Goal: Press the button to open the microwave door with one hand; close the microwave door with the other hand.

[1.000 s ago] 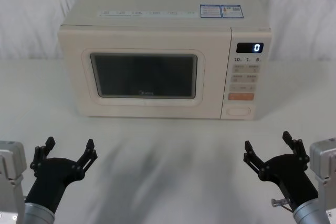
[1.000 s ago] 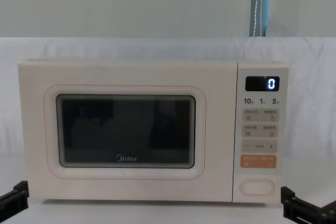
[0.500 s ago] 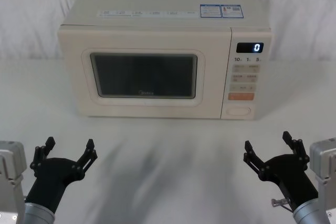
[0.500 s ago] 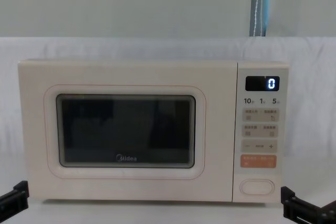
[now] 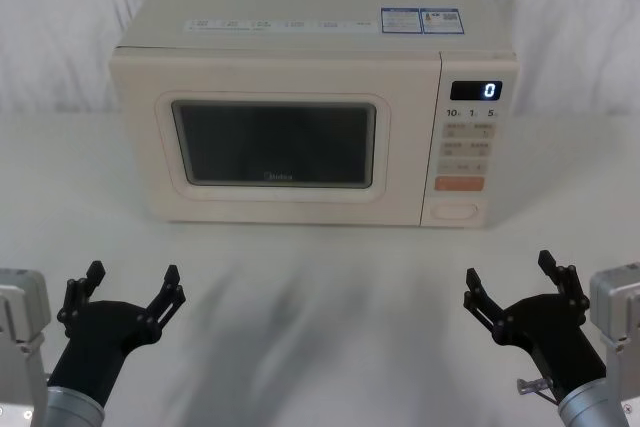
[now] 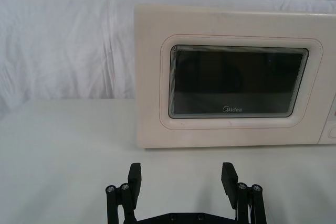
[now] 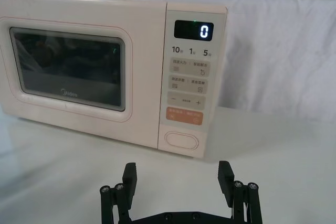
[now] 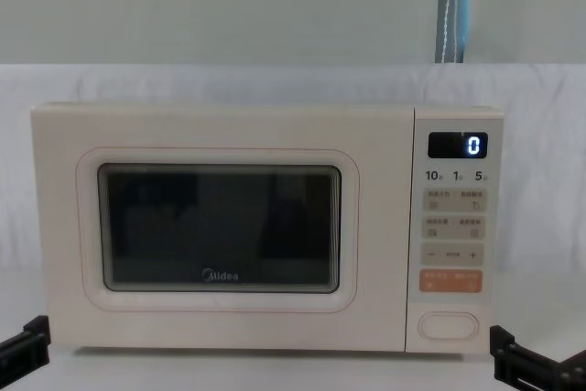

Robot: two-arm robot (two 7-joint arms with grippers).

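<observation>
Nothing has changed compared with one second ago: both grippers rest at the same places on the table and the microwave door (image 5: 275, 152) is shut as before. This means, in my judgement, that the task has not started yet; the button (image 5: 452, 212) is not pressed and no arm has begun to reach.

The left gripper (image 5: 128, 292) waits low on the left side of the white table (image 5: 320, 287), well apart from the microwave (image 5: 310, 97), and its two black fingers are spread wide with nothing between them. The right gripper (image 5: 518, 282) waits low on the right side, also with fingers spread and empty. It stands nearer to the control panel (image 8: 455, 231), so it seems the natural one for pressing.

By count there is one microwave, with one door, which takes the left and middle part of the front. On the panel I see one display (image 8: 458, 146) showing 0, one orange key (image 8: 450, 282), and one large cream button at the bottom right corner, just under the orange key. There are several small cream keys above, but their exact number I cannot tell surely
</observation>
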